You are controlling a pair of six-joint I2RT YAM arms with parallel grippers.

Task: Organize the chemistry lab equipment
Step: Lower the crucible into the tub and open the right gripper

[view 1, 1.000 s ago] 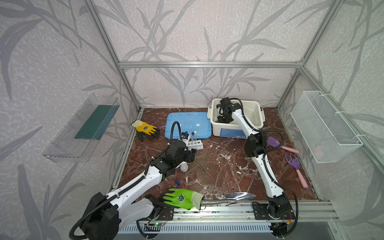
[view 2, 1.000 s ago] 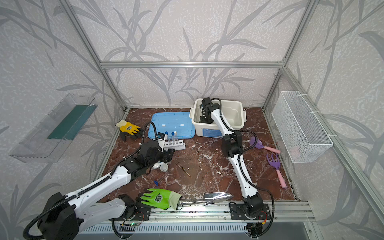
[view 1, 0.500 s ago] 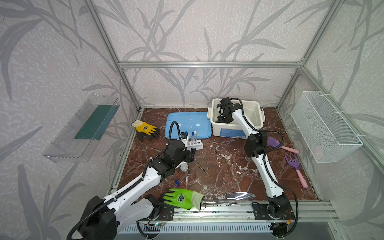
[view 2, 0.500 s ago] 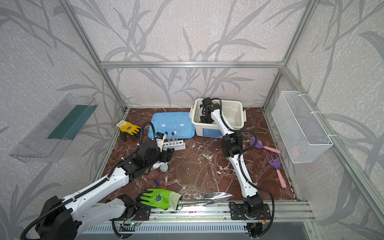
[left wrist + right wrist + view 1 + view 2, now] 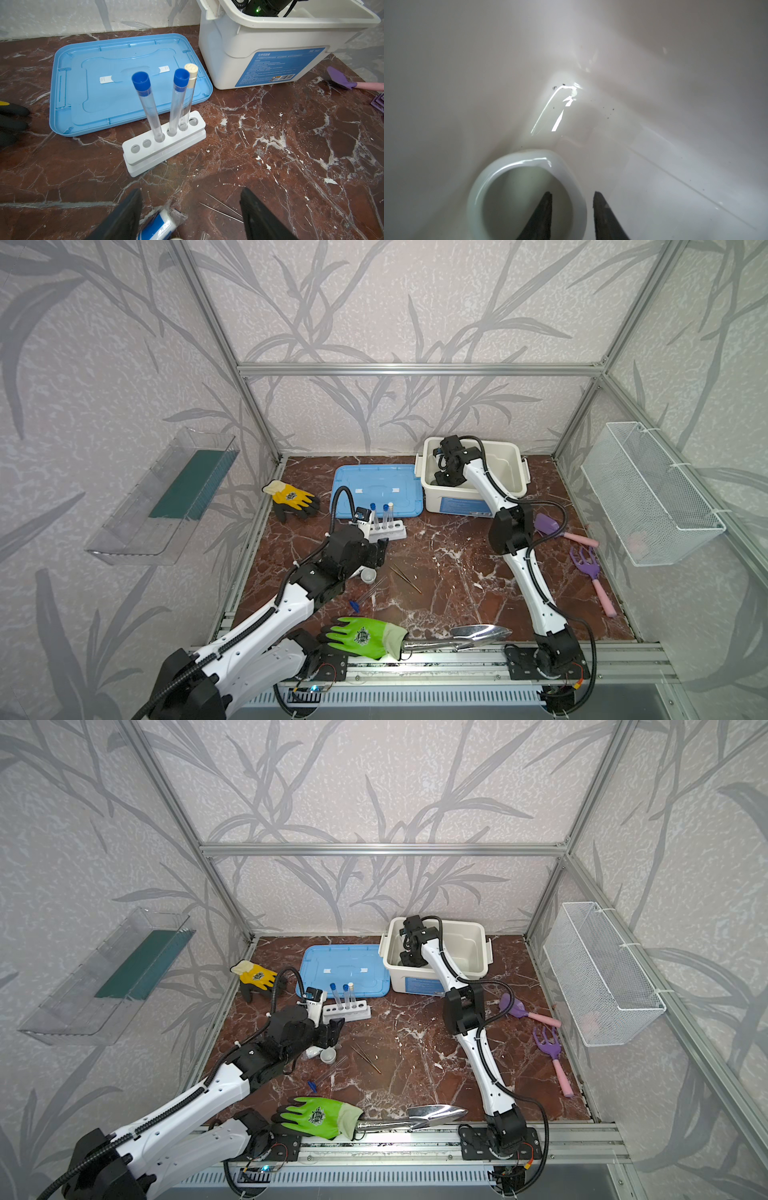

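In the white plastic bin (image 5: 432, 498) the right tool (image 5: 572, 194) stands parted astride the small round white bowl (image 5: 512, 164); the left tool (image 5: 190, 193) gapes wide.

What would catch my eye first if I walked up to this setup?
Probably the bright green glove at the front edge, next to a shiny metal trowel. Then three clear capped test tubes standing in a white six-hole rack beside a flat blue plastic lid. At the back, the right gripper reaches into a white plastic bin, straddling the rim of a small white bowl.
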